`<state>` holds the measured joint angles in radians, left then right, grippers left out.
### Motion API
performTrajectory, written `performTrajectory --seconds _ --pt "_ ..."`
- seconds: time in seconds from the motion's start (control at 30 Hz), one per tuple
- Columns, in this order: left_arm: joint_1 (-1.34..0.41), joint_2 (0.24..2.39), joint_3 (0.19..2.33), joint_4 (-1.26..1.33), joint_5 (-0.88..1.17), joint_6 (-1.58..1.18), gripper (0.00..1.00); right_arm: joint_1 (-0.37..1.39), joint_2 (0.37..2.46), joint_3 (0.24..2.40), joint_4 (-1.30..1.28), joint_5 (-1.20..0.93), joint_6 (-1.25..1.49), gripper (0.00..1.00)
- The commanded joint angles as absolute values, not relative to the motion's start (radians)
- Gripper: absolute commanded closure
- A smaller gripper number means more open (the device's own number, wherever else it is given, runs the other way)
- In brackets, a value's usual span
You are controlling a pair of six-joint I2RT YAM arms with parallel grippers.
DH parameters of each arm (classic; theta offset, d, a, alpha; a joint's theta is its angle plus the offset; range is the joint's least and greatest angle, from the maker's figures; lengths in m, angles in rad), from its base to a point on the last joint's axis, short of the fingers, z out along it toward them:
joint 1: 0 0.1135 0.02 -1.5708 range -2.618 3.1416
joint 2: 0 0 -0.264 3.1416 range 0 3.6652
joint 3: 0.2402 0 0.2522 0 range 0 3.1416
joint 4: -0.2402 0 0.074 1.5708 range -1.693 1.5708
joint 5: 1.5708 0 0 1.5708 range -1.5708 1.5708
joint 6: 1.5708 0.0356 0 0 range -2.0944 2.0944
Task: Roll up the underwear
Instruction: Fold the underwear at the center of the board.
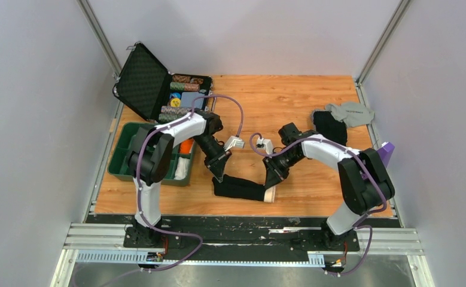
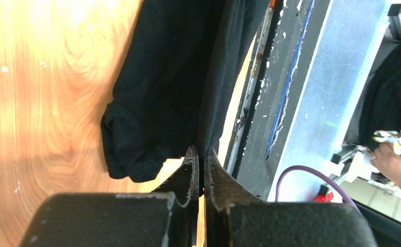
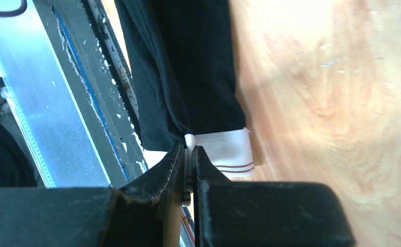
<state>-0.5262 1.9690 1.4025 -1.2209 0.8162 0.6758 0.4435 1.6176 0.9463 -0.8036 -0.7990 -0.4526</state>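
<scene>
One pair of black underwear (image 1: 240,188) lies as a long folded band on the wooden table (image 1: 314,179), near its front edge and between the two arms. The left gripper (image 1: 217,176) is clamped on its plain black end. The right gripper (image 1: 271,181) is clamped on the other end, at the white waistband (image 3: 224,149). Farther back on the right lie a grey garment (image 1: 351,112) and another dark cloth (image 1: 329,127). A green tray (image 1: 118,164) sits at the left.
</scene>
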Motion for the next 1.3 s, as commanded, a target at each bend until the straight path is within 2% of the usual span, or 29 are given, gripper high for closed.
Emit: performTrajectory --seconds 0.0,0.4,0.73,0.87,0.93,0.97,1.0,1.13,1.27 --pt "-0.505 2.048 1.491 -1.343 0.800 0.755 1.00 0.389 1.659 1.011 -0.788 -0.831 -0.429 1.00" --pt "-0.483 2.254 1.677 -1.382 0.777 0.732 1.00 0.369 1.851 1.088 -0.788 -0.783 -0.429 1.00" --pt "-0.450 2.267 1.592 -1.304 0.723 0.758 1.00 0.359 2.022 1.224 -0.844 -0.768 -0.405 1.00" --pt "-0.441 2.178 1.500 -1.145 0.691 0.689 0.90 0.359 2.077 1.279 -0.857 -0.738 -0.375 1.00" --pt "-0.422 2.117 1.460 -1.045 0.683 0.609 0.79 0.359 2.126 1.322 -0.889 -0.713 -0.358 1.00" --pt "-0.414 2.091 1.429 -0.968 0.665 0.537 0.66 0.361 2.145 1.343 -0.905 -0.701 -0.353 1.00" --pt "-0.401 2.030 1.416 -0.931 0.656 0.510 0.63 0.362 2.162 1.361 -0.917 -0.687 -0.351 1.00" --pt "-0.392 1.819 1.317 -0.765 0.599 0.439 0.54 0.369 2.197 1.422 -0.948 -0.644 -0.358 1.00" --pt "-0.414 1.604 1.176 -0.609 0.580 0.451 0.50 0.383 2.228 1.473 -0.979 -0.622 -0.358 1.00"
